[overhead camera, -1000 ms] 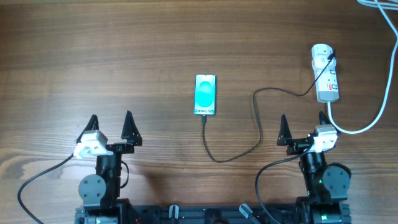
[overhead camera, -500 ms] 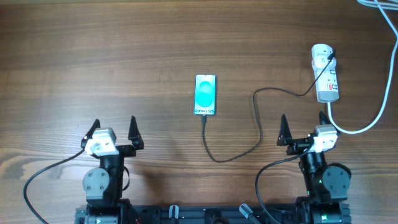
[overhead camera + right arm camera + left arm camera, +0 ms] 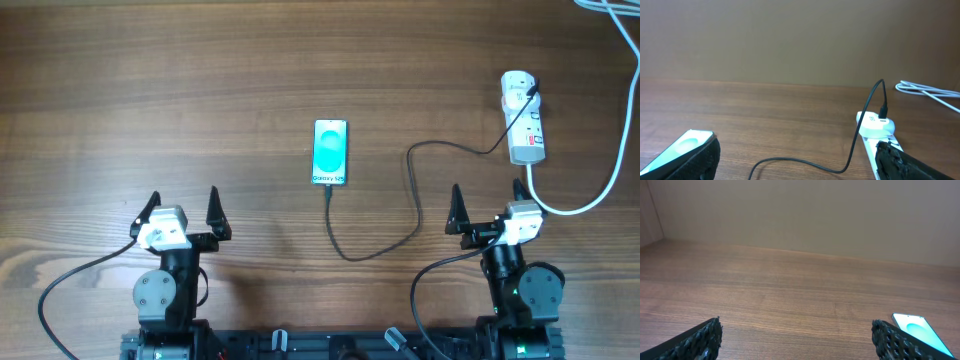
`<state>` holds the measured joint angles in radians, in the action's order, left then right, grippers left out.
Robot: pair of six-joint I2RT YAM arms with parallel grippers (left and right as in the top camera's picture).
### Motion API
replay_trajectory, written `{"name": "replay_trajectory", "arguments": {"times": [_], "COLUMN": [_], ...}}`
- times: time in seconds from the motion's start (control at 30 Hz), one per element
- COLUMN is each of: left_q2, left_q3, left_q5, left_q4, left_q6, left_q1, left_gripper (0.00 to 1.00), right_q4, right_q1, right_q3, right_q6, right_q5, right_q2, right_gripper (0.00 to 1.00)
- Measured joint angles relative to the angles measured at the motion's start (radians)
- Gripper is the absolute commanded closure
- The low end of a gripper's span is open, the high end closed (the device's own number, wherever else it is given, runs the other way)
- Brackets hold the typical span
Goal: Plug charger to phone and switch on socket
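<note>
Trouble is judged most likely around the thin cable. From overhead, the phone (image 3: 330,152) is seen lying screen-up near the middle of the counter (image 3: 200,80). The charger (image 3: 415,205) is run from the socket (image 3: 523,130) at the far right in a loose loop, and its plug tip ends right at the phone's near edge. Whether it is seated cannot be told. Both sets of jaws are spread wide and nothing is held. The left arm (image 3: 165,240) and right arm (image 3: 505,240) are parked at the near edge, well apart from the phone. If the tip is pushed while the phone is not braced, the phone could be slid away across the smooth wood. The loop lies between the right arm and the phone, so it could be snagged on a reach and the tip dragged off. The thick white lead (image 3: 570,212) curls just beside the right arm and could be caught likewise.

In the left wrist view, the phone is caught only at the lower right corner. The cable is not shown, so an approach could be misjudged.

In the right wrist view, the socket is seen just ahead on the right, with the charger plugged in at its far end. The switch is not clearly made out. So light a strip could be shoved aside by a press on it.
</note>
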<state>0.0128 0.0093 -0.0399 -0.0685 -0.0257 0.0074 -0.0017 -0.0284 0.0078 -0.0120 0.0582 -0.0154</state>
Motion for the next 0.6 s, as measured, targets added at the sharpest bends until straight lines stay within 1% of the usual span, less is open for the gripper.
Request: {"name": "replay_trajectory", "arguments": {"times": [0.6], "left_q2": [0.000], "left_q3": [0.000], "left_q5": [0.000], "left_q4": [0.000], "left_q6": [0.006], "left_q1": [0.000], "left_gripper": [0.00], "right_q4": [0.000], "right_q1": [0.000], "right_q3": [0.000], "right_q6": [0.000], "right_q5": [0.000], "right_q2": [0.000], "right_gripper": [0.00]}}
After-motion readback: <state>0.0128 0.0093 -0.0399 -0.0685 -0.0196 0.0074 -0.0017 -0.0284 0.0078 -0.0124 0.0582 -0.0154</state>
